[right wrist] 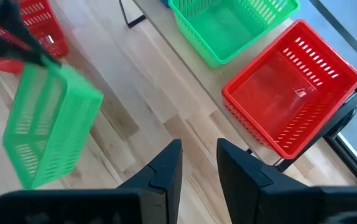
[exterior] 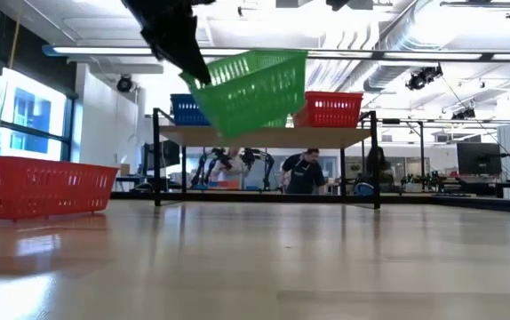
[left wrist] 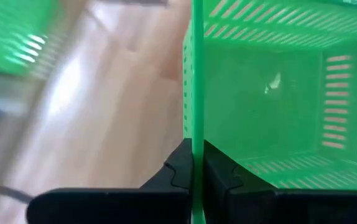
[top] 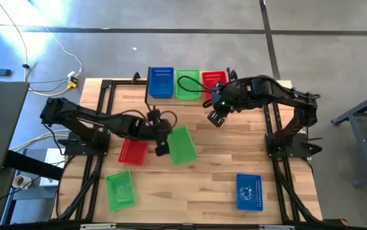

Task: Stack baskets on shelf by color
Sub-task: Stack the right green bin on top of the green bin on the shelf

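Observation:
The light-wood shelf (top: 187, 96) stands at the table's far edge and carries a blue basket (top: 161, 82), a green basket (top: 187, 84) and a red basket (top: 214, 80) side by side. My left gripper (top: 162, 145) is near the table's middle, shut on another green basket (top: 182, 144), which hangs tilted in the air in the low view (exterior: 251, 89). My right gripper (top: 218, 117) hovers open just in front of the shelf's red basket (right wrist: 290, 93) and touches nothing. My left gripper pinches one side wall (left wrist: 197, 124) of the green basket at its rim. One finger (left wrist: 219, 174) is inside the basket and the other finger (left wrist: 180, 171) is outside. It comes from the table's left. The basket is lifted clear of the table and tilted.
On the table a red basket (top: 133, 151) lies just left of the held one, a green basket (top: 119, 190) sits near the near-left corner and a blue basket (top: 249, 191) near the near-right corner. Bare wood (top: 215, 172) shows between them. People show in the room behind.

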